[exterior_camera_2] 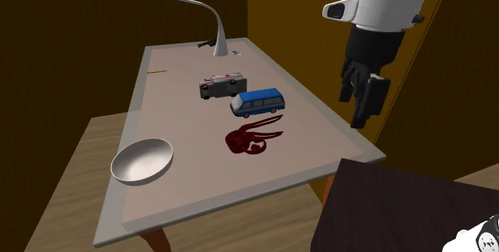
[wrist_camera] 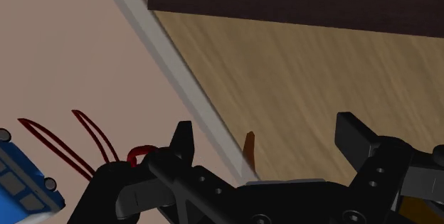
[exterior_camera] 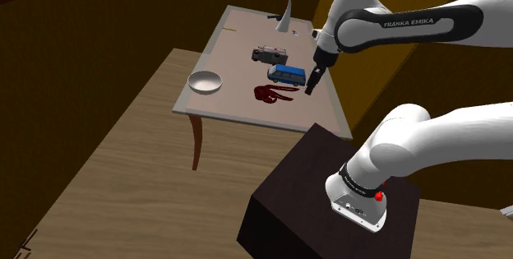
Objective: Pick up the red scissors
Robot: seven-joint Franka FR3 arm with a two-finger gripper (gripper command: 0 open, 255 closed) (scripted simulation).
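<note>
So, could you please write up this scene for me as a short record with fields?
target: red scissors, lying flat on the table, not held
gripper: open, empty, raised over the table's edge, apart from the scissors
nearest neighbour: blue van, close beside the scissors
other items: grey truck, bowl, desk lamp
task status: scissors not yet grasped

The one marking you can read is "FRANKA EMIKA" in white capitals, printed on the dark curved band of the white robot arm, at one o'clock in the shoulder view.
</note>
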